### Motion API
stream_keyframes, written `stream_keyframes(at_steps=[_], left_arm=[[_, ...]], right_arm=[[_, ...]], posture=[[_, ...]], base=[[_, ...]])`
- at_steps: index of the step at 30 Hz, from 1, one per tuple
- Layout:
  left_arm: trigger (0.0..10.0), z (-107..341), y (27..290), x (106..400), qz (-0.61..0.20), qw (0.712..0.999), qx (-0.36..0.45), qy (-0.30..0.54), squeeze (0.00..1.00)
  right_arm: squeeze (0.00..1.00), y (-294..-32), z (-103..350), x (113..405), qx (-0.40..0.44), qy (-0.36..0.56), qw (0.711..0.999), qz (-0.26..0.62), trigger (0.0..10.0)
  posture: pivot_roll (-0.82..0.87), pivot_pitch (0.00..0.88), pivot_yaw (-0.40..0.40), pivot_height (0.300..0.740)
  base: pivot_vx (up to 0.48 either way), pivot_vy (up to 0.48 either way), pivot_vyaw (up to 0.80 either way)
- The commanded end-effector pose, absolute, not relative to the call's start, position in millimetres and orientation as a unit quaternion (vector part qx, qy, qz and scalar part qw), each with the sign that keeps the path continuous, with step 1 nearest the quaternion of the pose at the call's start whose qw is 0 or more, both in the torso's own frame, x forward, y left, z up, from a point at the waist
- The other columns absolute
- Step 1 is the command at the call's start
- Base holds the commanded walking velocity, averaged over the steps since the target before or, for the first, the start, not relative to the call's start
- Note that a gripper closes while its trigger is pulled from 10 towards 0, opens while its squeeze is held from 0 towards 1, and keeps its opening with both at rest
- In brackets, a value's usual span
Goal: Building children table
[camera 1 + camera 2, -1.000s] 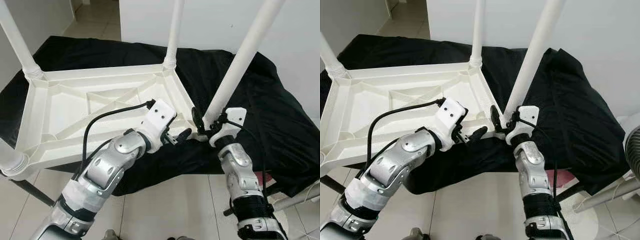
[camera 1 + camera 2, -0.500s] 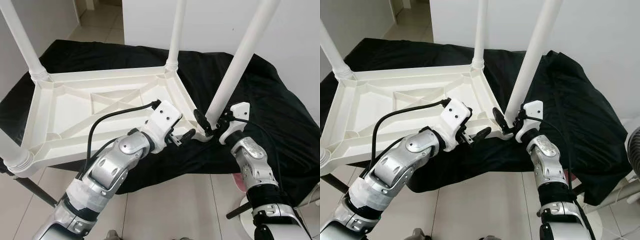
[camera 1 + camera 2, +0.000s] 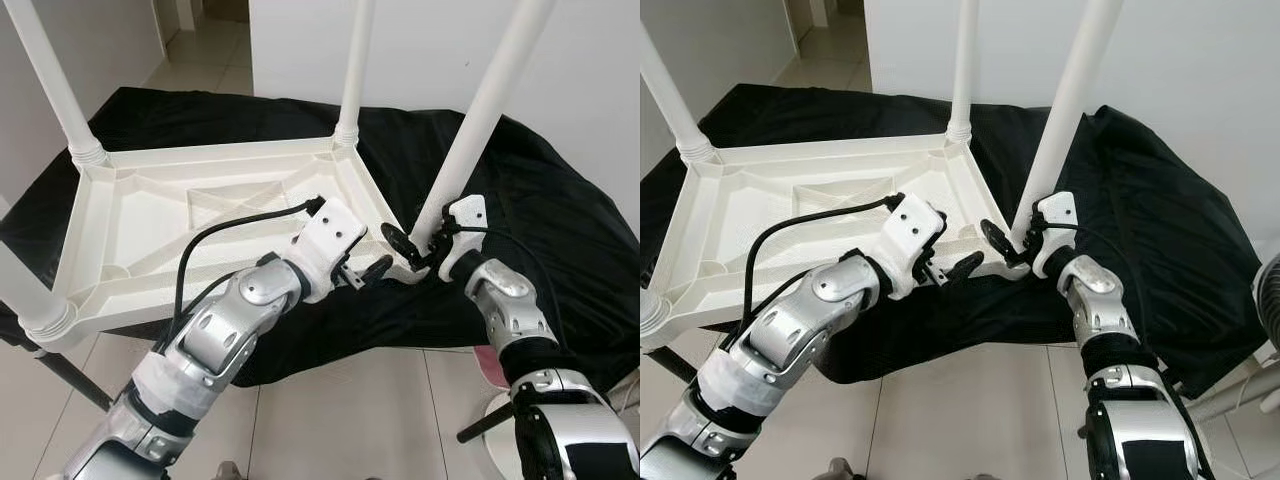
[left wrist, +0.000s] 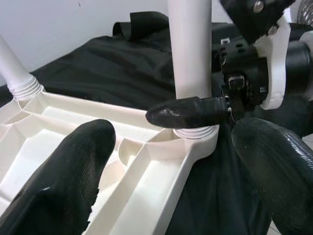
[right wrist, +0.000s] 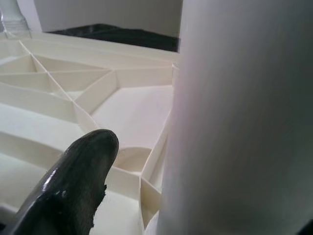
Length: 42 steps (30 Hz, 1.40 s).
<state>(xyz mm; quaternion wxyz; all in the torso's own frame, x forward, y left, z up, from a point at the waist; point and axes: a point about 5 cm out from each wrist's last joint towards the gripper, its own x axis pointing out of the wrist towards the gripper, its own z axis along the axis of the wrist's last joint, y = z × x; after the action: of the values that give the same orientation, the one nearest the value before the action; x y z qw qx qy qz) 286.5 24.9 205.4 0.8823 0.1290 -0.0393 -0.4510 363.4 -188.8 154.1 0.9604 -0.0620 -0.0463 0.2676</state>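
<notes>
Table (image 3: 150,215) upside down on black cloth (image 3: 560,230); right gripper (image 3: 412,247) fingers open around near-corner leg (image 3: 470,130) at its base, left gripper (image 3: 372,272) spread apart, empty, beside that corner.

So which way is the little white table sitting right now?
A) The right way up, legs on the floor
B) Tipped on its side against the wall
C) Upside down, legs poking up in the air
C: the white table lies top-down on the black cloth, its ribbed underside showing and its legs pointing up; the right gripper is at the base of the near right leg.
</notes>
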Motion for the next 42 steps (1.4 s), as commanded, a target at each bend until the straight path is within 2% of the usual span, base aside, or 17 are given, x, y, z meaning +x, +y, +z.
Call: stream_keyframes(at_steps=[1, 4, 5, 16, 17, 22, 32, 35, 40, 41, 42], left_arm=[[10.0, 201, 19, 280, -0.515, 0.845, 0.142, -0.029, 0.0], [10.0, 201, 19, 280, -0.514, 0.845, 0.142, -0.029, 0.0], [10.0, 201, 20, 280, -0.513, 0.846, 0.143, -0.029, 0.0], [10.0, 202, 26, 283, -0.5, 0.853, 0.146, -0.034, 0.0], [10.0, 202, 26, 283, -0.502, 0.852, 0.147, -0.034, 0.0], [10.0, 200, 28, 283, -0.504, 0.85, 0.15, -0.033, 0.0], [10.0, 198, 31, 283, -0.503, 0.85, 0.151, -0.029, 0.0], [10.0, 197, 34, 283, -0.504, 0.85, 0.154, -0.025, 0.0], [10.0, 196, 37, 283, -0.503, 0.85, 0.155, -0.02, 0.0], [10.0, 195, 39, 281, -0.504, 0.849, 0.156, -0.016, 0.0], [10.0, 194, 40, 281, -0.505, 0.849, 0.157, -0.014, 0.0]], right_arm=[[0.0, -194, 153, 364, -0.072, -0.04, 0.96, 0.268, 3.9], [0.0, -196, 152, 364, -0.074, -0.037, 0.96, 0.267, 3.9], [0.0, -198, 151, 364, -0.074, -0.035, 0.961, 0.263, 0.0], [0.0, -201, 141, 359, -0.026, -0.049, 0.971, 0.231, 0.0], [0.0, -201, 140, 358, -0.018, -0.055, 0.974, 0.217, 10.0], [0.0, -195, 134, 355, 0.017, -0.064, 0.983, 0.17, 10.0], [0.0, -190, 131, 356, 0.033, -0.054, 0.994, 0.088, 10.0], [0.0, -180, 130, 353, 0.073, -0.044, 0.996, 0.007, 10.0], [0.0, -163, 128, 343, 0.088, -0.039, 0.994, -0.057, 10.0], [0.0, -156, 124, 335, 0.076, -0.018, 0.991, -0.108, 10.0], [0.0, -153, 122, 332, 0.078, -0.008, 0.99, -0.122, 10.0]], posture=[[0.0, 0.006, -0.033, 0.74], [0.0, 0.006, -0.033, 0.74], [0.01, 0.008, -0.034, 0.74], [0.0, 0.0, -0.053, 0.74], [-0.01, 0.0, -0.053, 0.74], [-0.02, 0.0, -0.048, 0.74], [-0.02, 0.0, -0.038, 0.74], [-0.02, 0.011, -0.032, 0.74], [-0.02, 0.024, -0.028, 0.74], [-0.02, 0.028, -0.025, 0.74], [-0.02, 0.028, -0.025, 0.74]], base=[[0.0, 0.0, 0.0], [0.0, 0.0, 0.0], [0.0, 0.0, 0.0], [0.0, 0.0, 0.0], [0.0, 0.0, 0.0], [0.0, 0.0, 0.0], [0.0, 0.0, 0.0], [0.0, 0.0, 0.0], [0.0, 0.0, 0.0], [0.0, 0.0, 0.0], [0.0, 0.0, 0.0]])
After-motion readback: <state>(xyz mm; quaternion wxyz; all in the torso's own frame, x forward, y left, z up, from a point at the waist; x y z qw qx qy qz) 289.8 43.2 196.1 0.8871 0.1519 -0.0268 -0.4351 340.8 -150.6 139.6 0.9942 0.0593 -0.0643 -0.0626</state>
